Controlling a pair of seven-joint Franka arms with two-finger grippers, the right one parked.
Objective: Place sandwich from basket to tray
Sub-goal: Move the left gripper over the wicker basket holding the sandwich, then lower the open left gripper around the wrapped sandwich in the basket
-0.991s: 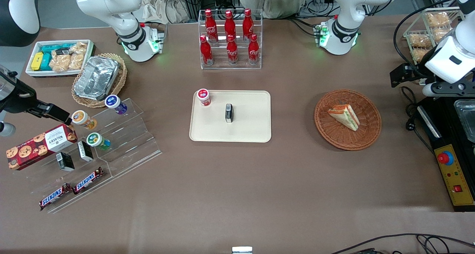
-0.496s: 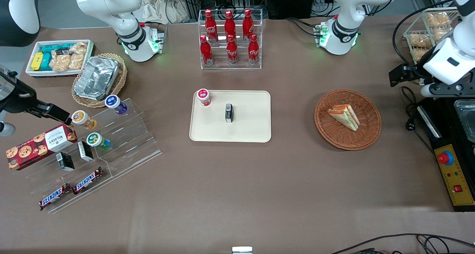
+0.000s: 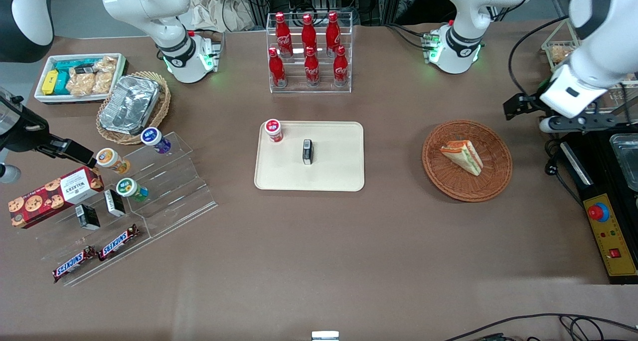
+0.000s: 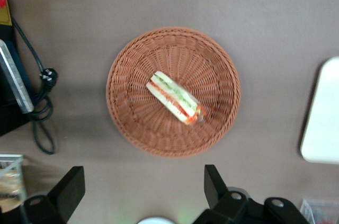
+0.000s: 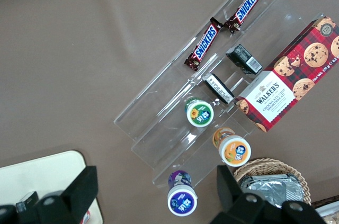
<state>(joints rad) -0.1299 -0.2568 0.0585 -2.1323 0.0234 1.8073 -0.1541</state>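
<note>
End effector high over the worktop beside the basket, sandwich not yet touched.

The end effector, fingers spread apart with nothing between them, hangs near the basket, farther from the front camera. The sandwich lies flat mid-basket, open to a grasp from above. The tray, well apart, has bare room beside a red-capped jar and a dark box.
</note>
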